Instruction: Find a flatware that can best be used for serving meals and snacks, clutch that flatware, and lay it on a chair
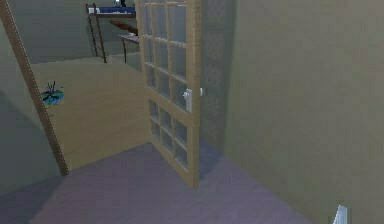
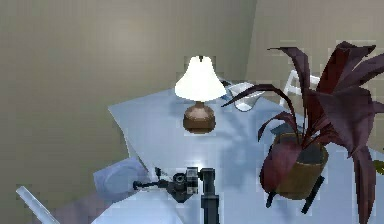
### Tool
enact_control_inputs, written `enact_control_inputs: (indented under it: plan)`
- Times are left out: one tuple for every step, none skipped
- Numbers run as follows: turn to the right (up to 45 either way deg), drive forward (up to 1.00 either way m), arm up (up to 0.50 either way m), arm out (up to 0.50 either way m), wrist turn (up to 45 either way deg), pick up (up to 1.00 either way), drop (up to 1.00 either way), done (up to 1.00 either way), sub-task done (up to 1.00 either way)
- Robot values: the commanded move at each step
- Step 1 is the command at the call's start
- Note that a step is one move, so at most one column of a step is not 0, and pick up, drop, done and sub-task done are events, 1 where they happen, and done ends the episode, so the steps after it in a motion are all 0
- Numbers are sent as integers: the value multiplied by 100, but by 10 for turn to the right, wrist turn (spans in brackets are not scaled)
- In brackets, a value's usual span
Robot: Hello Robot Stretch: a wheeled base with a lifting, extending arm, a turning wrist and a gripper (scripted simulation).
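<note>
In the arm side view my gripper (image 2: 155, 184) sits at the end of the dark arm (image 2: 210, 203), low over the near part of a pale blue table (image 2: 150, 120). Its thin fingers (image 2: 147, 184) point toward a pale rounded chair back (image 2: 120, 178) at the table's near left edge. I cannot tell whether it holds anything. A pale, flat, curved thing (image 2: 240, 97) lies on the table just right of the lamp; its shape is too unclear to name.
A lamp with a white shade (image 2: 198, 78) stands mid-table, beside a dark red plant in a brown pot (image 2: 295, 165). A white chair (image 2: 300, 80) is behind the table. Ahead, a glass-paned door (image 1: 170, 90) stands ajar, with a tan floor and a dark-legged table (image 1: 112, 35) beyond.
</note>
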Motion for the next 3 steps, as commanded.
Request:
enact_control_inputs:
  plan:
    - [0, 0, -32, 0, 0, 0, 0, 0, 0]
    - [0, 0, 0, 0, 0, 0, 100, 0, 0]
    - [0, 0, 10, 0, 0, 0, 0, 0, 0]
